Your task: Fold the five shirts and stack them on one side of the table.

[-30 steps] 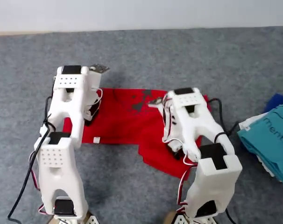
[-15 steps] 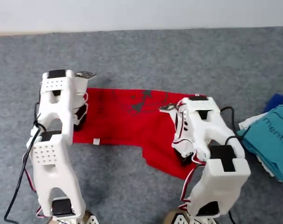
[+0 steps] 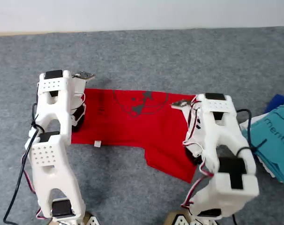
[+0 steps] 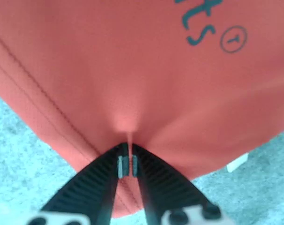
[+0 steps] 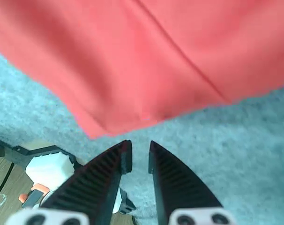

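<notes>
A red shirt point(image 3: 128, 119) with a dark print lies spread on the grey cloth-covered table, between the two arms. My left arm point(image 3: 55, 108) stands over its left edge. My left gripper point(image 4: 127, 164) is shut on a pinch of the red shirt point(image 4: 132, 70), which puckers at the tips. My right arm point(image 3: 217, 126) stands over the shirt's right end. My right gripper point(image 5: 138, 154) hangs just off the hem of the red shirt point(image 5: 156, 56), slightly open, with only grey surface showing between its fingers.
A stack of folded teal shirts point(image 3: 273, 138) lies at the right edge, with a blue piece point(image 3: 279, 101) behind it. Bare grey surface point(image 3: 156, 56) stretches along the back. An arm base point(image 5: 48, 171) and a wooden edge sit near the front.
The arms moved apart, the left one leftward and the right one rightward. The red shirt has been drawn out wider and flatter between them.
</notes>
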